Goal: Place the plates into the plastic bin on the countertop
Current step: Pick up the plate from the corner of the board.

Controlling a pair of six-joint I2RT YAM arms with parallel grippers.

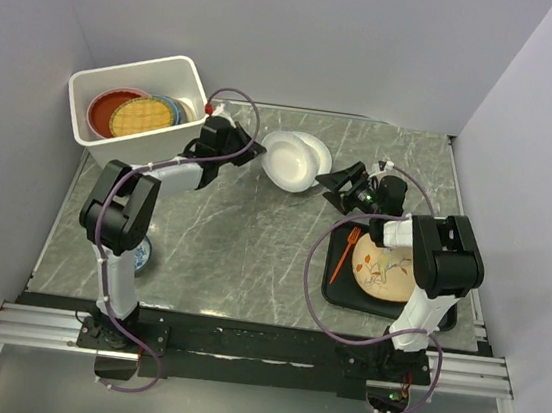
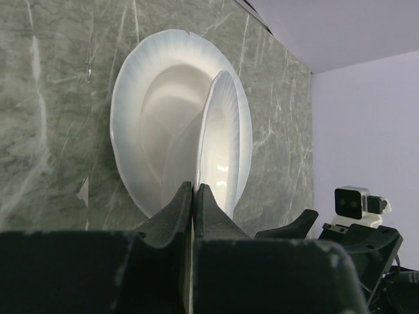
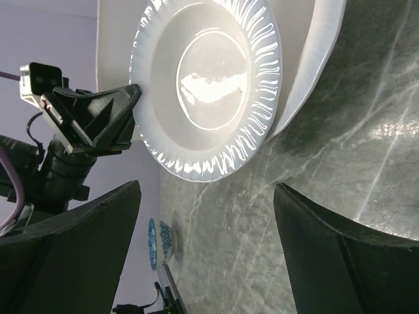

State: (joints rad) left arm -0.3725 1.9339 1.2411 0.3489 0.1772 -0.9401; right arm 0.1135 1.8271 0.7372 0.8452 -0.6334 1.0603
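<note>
The grey-green marbled stone-look countertop (image 1: 251,244) with thin white veins is boxed in by plain pale lavender walls (image 1: 328,32) at the back and on both sides.

The left gripper (image 1: 256,151) is clenched on the near rim of a round white plate with a fluted rim (image 2: 222,131). Its two black fingers (image 2: 177,209) are pressed together over the edge, and the plate is tipped up on its side. Just past the fingertips, partly under the tilted one, a second round white plate (image 2: 147,124) lies flat on the stone.

The white rectangular plastic bin (image 1: 113,138) stands behind and beside this gripper, close to its wrist. It holds a stack showing a red-orange plate (image 1: 101,110), a woven yellow plate (image 1: 141,114) and a light blue plate (image 1: 174,108).

The right gripper (image 1: 326,190) faces the white plates from the opposite side. Its jaws are spread wide, gripping nothing, and it is near the plates without touching them.

Behind its wrist, a flat black tray (image 1: 336,290) carries a cream plate with a twig drawing (image 1: 384,270) and an orange fork (image 1: 348,251).

The right wrist and top external views show the raised plate's glossy face and the left gripper (image 3: 98,121) at its edge. Only the left wrist view shows the pinch itself. A small blue-and-white patterned bowl (image 1: 142,253) sits under the left arm's elbow.
</note>
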